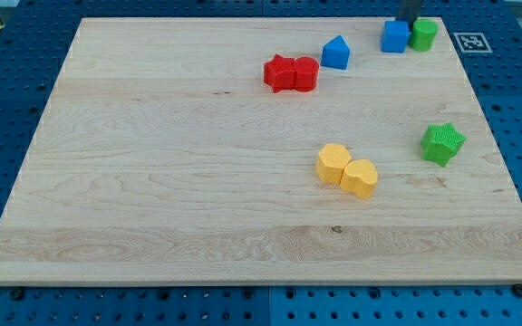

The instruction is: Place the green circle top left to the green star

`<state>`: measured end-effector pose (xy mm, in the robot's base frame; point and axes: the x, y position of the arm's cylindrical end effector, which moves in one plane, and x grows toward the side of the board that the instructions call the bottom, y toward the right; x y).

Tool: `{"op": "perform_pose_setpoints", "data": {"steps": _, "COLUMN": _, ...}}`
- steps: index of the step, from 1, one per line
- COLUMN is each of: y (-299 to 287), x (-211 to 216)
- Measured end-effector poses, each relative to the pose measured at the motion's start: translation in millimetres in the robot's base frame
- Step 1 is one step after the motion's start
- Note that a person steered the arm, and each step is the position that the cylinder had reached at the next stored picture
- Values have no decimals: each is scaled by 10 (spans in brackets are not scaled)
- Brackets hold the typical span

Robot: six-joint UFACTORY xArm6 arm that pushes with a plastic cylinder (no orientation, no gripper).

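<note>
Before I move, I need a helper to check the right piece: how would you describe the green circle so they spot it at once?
Start at the wooden board and go to its top right corner in the view. There a blue cube and the green circle sit side by side, touching, with my tip just behind them. It is the green, rounded one; the green star sits alone, lower down.

two red blocks (pixel 291 73), two blue blocks (pixel 335 52), two yellow blocks (pixel 347 170), one green circle (pixel 423 34), one green star (pixel 442 144).
</note>
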<state>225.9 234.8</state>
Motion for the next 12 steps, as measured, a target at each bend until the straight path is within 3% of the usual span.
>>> {"op": "perform_pose_setpoints", "data": {"steps": 2, "y": 85, "x": 344}}
{"op": "perform_pose_setpoints", "data": {"steps": 4, "y": 154, "x": 111}}
{"op": "perform_pose_setpoints", "data": {"steps": 5, "y": 452, "x": 132}}
{"op": "perform_pose_setpoints", "data": {"steps": 7, "y": 458, "x": 325}}
{"op": "perform_pose_setpoints", "data": {"steps": 12, "y": 191, "x": 1691}}
